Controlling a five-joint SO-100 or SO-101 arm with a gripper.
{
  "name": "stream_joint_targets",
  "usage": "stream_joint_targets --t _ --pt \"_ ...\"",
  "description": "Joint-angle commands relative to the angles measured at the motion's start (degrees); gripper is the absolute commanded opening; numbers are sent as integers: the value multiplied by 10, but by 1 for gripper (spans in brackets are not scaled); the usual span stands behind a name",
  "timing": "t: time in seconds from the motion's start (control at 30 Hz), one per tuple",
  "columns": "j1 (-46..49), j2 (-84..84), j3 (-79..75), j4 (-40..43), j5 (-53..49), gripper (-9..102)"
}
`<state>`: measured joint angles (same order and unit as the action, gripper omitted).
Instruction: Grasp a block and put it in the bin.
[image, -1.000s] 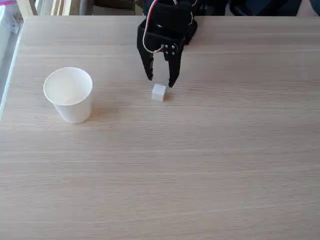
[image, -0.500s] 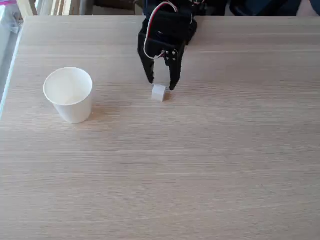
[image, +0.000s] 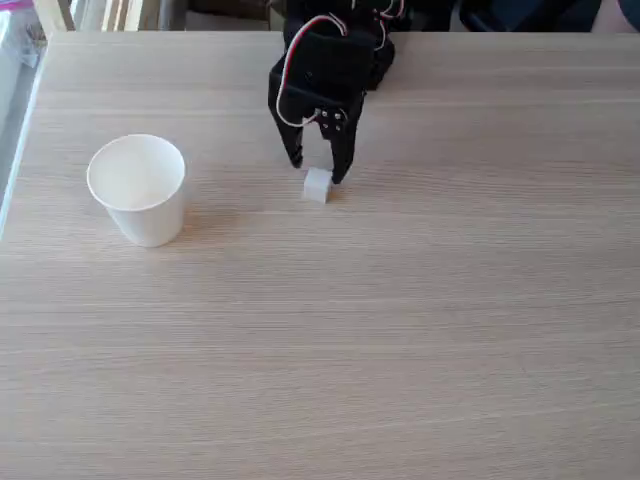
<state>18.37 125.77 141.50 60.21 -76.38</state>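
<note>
Block (image: 317, 185) is a tiny pale grey/white cube, plain faces, no markings, sitting flat on the worktop (image: 400, 330) near the far-centre of the fixed view. It casts a small shadow to its right. Bin (image: 137, 189) is a white paper cup with a rolled rim, upright, tapering to its base, mouth open and facing up; it stands well apart from the block, off to the left of the view and much taller than the cube. Arm comes in from the far edge of the worktop, black body with red and white wires looping over the top, wrist pitched down so the fingers point at the surface. End effector (image: 317, 168) is spread, jaws apart with a clear gap wider than the cube, nothing held. Left fingertip (image: 296, 160) sits behind and left of the block, right fingertip (image: 339, 176) just beside its upper right corner; cannot tell whether that tip touches the cube. Block lies at the mouth of the gap, slightly nearer the camera than the tips. Worktop is light wood grain.
</note>
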Motion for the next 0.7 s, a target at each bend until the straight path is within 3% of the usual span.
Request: stream_joint_targets --t 0.0,0.67 --pt "5 -4 -22 13 -4 27" --pt "-42 -18 -20 18 -6 27"
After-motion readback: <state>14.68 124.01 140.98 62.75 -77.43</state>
